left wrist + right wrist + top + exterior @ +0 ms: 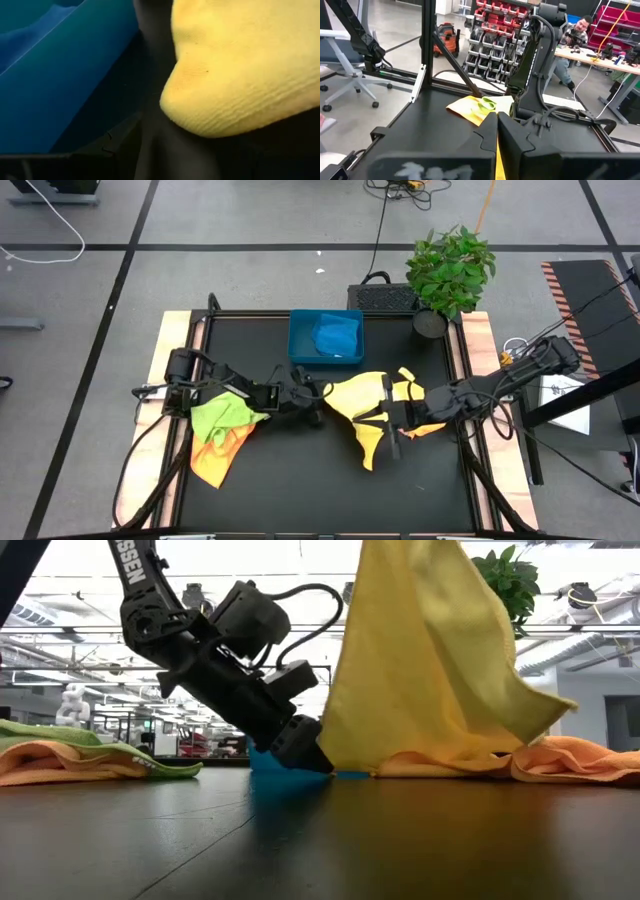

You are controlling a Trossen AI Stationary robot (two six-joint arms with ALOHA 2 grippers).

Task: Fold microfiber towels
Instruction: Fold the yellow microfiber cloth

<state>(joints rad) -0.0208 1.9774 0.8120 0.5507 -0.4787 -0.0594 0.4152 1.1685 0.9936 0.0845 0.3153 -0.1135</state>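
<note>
A yellow towel point(355, 402) is in the middle of the table, and in the low view point(420, 650) it hangs from above the picture's top. My right gripper point(392, 422) is shut on it. My left gripper point(316, 396) is low at the towel's left bottom corner point(325, 762), shut on it. A lime green towel point(222, 415) lies on an orange towel point(218, 458) at the table's left. A blue towel point(335, 335) lies in the blue tray point(300, 350). My left gripper meets the yellow towel's lower left corner point(330, 755) slanting down from the table's left, at table height. The towel bulges right in front of the wrist camera point(240, 75) and hides the fingertips. The corner stays down by the table. My right gripper pinches an edge of the yellow towel point(496, 150) between its two shut fingers point(487, 135). It comes in from the table's right. The towel is lifted there and hangs below in folds, its lower part on the table point(450, 765).
A potted plant point(450, 270) stands at the table's far right corner. An orange-yellow fold of cloth point(580, 760) lies on the table behind the hanging towel. The table's near half point(320, 490) is mostly bare black surface. A person sits at a bench in the room beyond point(577, 30).
</note>
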